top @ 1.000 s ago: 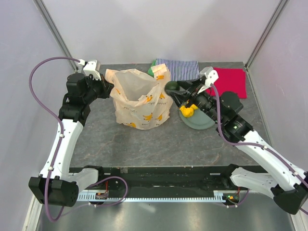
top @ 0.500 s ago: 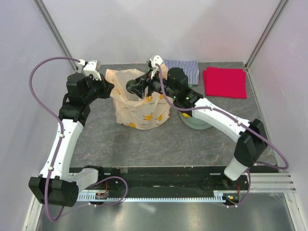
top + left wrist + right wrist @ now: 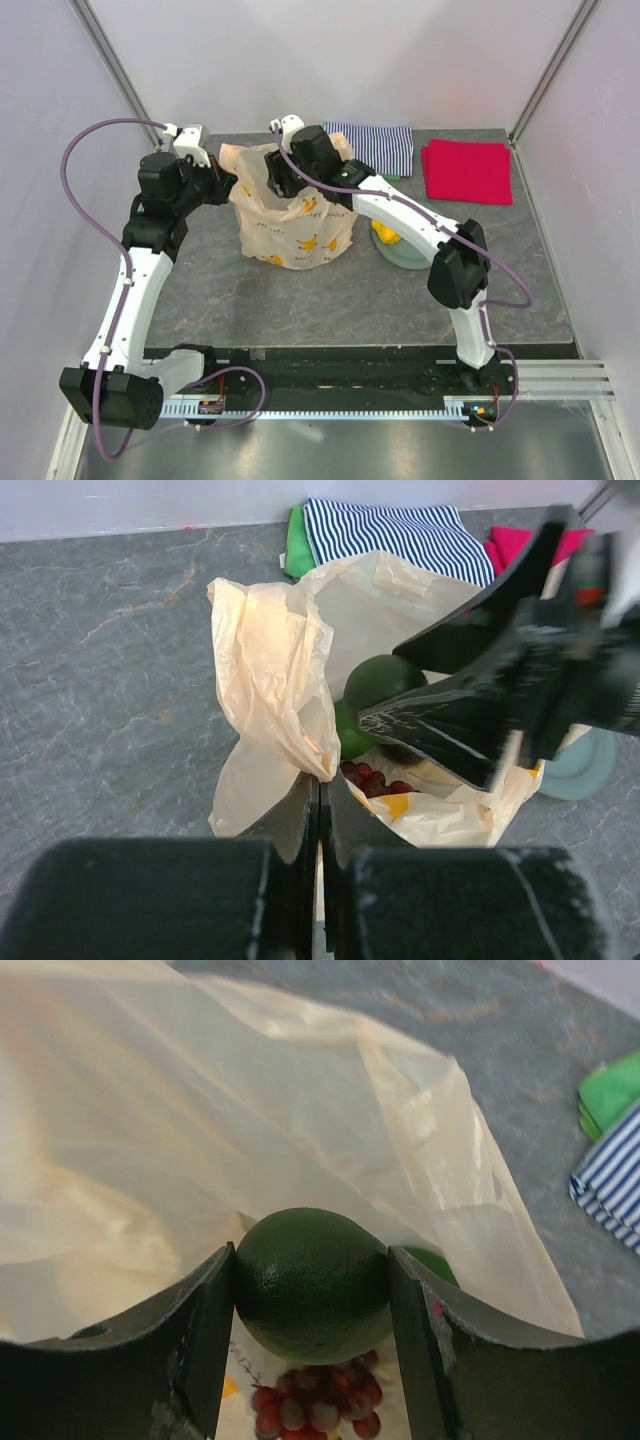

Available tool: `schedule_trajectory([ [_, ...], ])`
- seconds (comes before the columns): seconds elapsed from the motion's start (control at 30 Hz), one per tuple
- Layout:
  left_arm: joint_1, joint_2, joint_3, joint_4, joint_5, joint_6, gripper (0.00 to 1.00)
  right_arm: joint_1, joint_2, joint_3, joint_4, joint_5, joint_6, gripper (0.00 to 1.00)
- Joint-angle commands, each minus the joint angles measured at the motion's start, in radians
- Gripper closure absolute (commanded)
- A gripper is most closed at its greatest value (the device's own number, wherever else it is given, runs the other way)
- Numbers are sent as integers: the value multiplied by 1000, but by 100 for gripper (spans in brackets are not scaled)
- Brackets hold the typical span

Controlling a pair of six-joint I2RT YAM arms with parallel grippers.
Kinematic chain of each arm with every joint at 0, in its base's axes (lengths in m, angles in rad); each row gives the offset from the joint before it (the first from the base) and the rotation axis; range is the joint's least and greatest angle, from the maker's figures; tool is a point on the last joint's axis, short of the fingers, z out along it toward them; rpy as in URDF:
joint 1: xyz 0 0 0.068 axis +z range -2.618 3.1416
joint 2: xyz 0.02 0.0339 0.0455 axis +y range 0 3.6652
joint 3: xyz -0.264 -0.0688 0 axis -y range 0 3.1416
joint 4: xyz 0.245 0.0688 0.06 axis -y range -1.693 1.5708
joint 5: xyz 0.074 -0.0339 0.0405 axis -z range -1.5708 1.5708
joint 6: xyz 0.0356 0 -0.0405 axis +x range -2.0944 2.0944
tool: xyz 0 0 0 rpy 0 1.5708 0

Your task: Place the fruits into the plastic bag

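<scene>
Gripping pebbly dark-green avocado (image 3: 312, 1295) in right claw (image 3: 312, 1258) inside crinkly peach bag (image 3: 268, 670), pinching its rim tight in left claw (image 3: 318, 792).

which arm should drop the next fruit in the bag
Right: the right pincer holds the dark green fruit inside the open plastic bag; the left pincer is shut on the bag's rim.

Thin, crinkly translucent plastic bag (image 3: 150, 1110), avocado (image 3: 312, 1282) with finely pebbled matt skin, glossy grape bunch (image 3: 320, 1400), matt stone-patterned table (image 3: 100, 680), soft striped cloth (image 3: 400, 535).
</scene>
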Motion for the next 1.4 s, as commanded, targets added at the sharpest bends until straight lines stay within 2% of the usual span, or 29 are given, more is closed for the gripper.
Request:
schedule_trajectory([
  [0.0, 4, 6, -4, 30, 29, 28, 98, 6, 82, 155, -300, 154, -36, 100],
  [0.03, 4, 4, -2, 29, 30, 30, 98, 5, 94, 171, -361, 174, -41, 100],
  [0.23, 4, 6, -4, 30, 27, 28, 98, 3, 93, 148, -476, 162, -27, 100],
  [0.67, 4, 0, -5, 27, 15, 31, 99, -20, 104, 33, -530, 95, -18, 100],
  [0.8, 4, 1, -4, 29, 19, 31, 98, -24, 114, 24, -529, 89, -15, 87],
  [0.9, 4, 3, -4, 29, 19, 30, 99, -24, 108, 24, -521, 86, -12, 71],
  [0.93, 4, 1, -4, 29, 19, 30, 99, -24, 105, 22, -516, 89, -13, 62],
  [1.03, 4, 4, -4, 27, 18, 31, 98, -24, 93, 8, -500, 87, -12, 49],
  [1.17, 4, 4, -5, 27, 18, 31, 98, -27, 82, -9, -477, 78, -12, 38],
  [1.37, 4, 6, -5, 27, 16, 31, 99, -29, 52, -36, -432, 64, -12, 32],
])
